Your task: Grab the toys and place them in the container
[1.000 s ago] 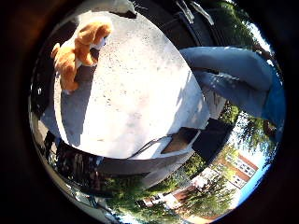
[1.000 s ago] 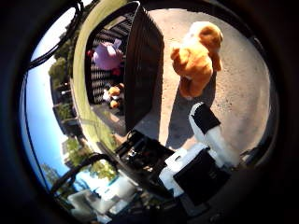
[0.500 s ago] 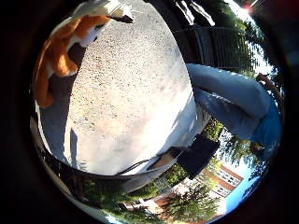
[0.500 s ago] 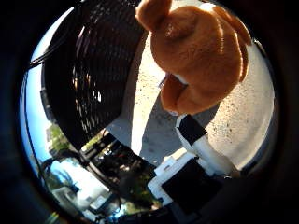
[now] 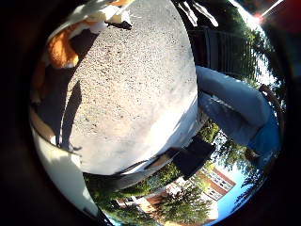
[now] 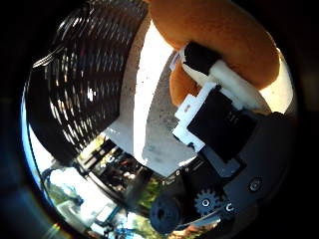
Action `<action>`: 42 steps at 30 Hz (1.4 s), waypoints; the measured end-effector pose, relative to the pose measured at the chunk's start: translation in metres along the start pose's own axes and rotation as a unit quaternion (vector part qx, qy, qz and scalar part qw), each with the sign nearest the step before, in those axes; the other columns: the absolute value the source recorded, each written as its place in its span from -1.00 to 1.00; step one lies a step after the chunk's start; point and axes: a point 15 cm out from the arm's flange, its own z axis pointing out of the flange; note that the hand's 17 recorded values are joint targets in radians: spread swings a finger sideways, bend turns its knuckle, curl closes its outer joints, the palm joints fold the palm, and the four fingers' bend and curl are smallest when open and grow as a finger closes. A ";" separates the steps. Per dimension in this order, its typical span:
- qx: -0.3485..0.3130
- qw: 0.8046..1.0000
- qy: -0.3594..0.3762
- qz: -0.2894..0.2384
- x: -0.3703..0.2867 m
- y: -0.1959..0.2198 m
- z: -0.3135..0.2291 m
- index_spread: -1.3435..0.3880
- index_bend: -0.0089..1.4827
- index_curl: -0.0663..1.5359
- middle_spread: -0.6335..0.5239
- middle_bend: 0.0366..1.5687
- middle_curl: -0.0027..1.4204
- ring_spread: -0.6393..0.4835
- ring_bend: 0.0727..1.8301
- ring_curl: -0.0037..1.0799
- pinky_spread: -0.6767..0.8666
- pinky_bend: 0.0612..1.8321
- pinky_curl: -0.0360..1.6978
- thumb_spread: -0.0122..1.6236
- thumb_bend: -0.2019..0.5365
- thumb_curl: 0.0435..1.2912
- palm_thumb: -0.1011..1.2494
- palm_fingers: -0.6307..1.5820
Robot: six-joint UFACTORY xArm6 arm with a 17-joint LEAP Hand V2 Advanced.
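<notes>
— Orange plush toy animal (image 6: 219, 35), soft and furry; where was it?
— It lay on the pale speckled concrete table (image 5: 136, 89), right up against the palm; in the thumb-side view its orange body filled much of the picture, and in the little-finger-side view a strip of orange and white fur showed at the table's edge.
— And the white and black right hand (image 6: 209, 109)?
— Its fingers (image 6: 199, 57) were bent in against the toy's fur, one black tip and a white segment pressed onto the orange body; they looked curled onto the toy; how far round it they reached, I could not tell, since the far side was hidden.
— Was the toy off the table?
— I could not tell; the toy's shadow fell dark on the concrete just beside it.
— The container?
— A black wire-mesh basket (image 6: 84, 84), curved and slatted, stood on the same table just beside the toy, with a band of sunlit concrete between them; its inside was not visible from that angle.
— Anything else nearby?
— A person's legs in blue jeans (image 5: 235, 108) were beyond the table's far edge, apart from the toy and touching nothing of the task; trees and a brick building (image 5: 211, 181) stood behind.
</notes>
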 end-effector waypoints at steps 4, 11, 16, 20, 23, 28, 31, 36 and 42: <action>0.010 0.999 -0.019 0.034 0.019 0.019 -0.006 -0.16 -0.70 -0.67 -0.30 0.20 0.08 0.16 0.31 0.25 0.37 0.08 -0.38 0.28 -0.39 -0.38 0.47 0.54; 0.027 0.992 -0.084 0.094 0.032 0.060 -0.057 -0.40 -0.51 -0.66 -0.36 0.32 0.29 0.03 0.41 0.39 0.28 0.37 -0.17 0.29 -0.36 -0.21 0.67 0.49; 0.007 0.980 -0.175 0.095 0.004 0.108 -0.113 -0.54 -0.35 -0.62 -0.38 0.37 0.41 -0.03 0.46 0.48 0.21 0.49 -0.06 0.34 -0.42 -0.12 0.68 0.42; -0.008 0.972 -0.221 0.073 -0.025 0.155 -0.186 -0.63 -0.24 -0.57 -0.39 0.40 0.49 -0.06 0.51 0.53 0.17 0.54 0.00 0.37 -0.45 -0.06 0.69 0.37; 0.006 0.973 -0.225 0.054 -0.049 0.186 -0.257 -0.69 -0.17 -0.53 -0.40 0.43 0.54 -0.07 0.54 0.56 0.15 0.57 0.05 0.39 -0.48 -0.01 0.68 0.34; 0.064 0.972 -0.228 0.003 -0.109 0.195 -0.353 -0.75 -0.10 -0.44 -0.41 0.47 0.60 -0.09 0.58 0.60 0.12 0.60 0.10 0.40 -0.49 0.05 0.66 0.29; 0.073 0.971 -0.224 -0.037 -0.148 0.185 -0.381 -0.78 -0.07 -0.39 -0.41 0.49 0.63 -0.09 0.60 0.61 0.10 0.63 0.12 0.41 -0.48 0.08 0.66 0.27; 0.069 0.973 -0.209 -0.073 -0.209 0.159 -0.406 -0.83 -0.06 -0.27 -0.41 0.52 0.66 -0.10 0.64 0.63 0.08 0.65 0.16 0.41 -0.49 0.12 0.63 0.24; 0.084 0.974 -0.199 -0.073 -0.250 0.106 -0.406 -0.87 -0.07 -0.09 -0.40 0.57 0.69 -0.11 0.69 0.64 0.06 0.67 0.19 0.41 -0.50 0.16 0.59 0.19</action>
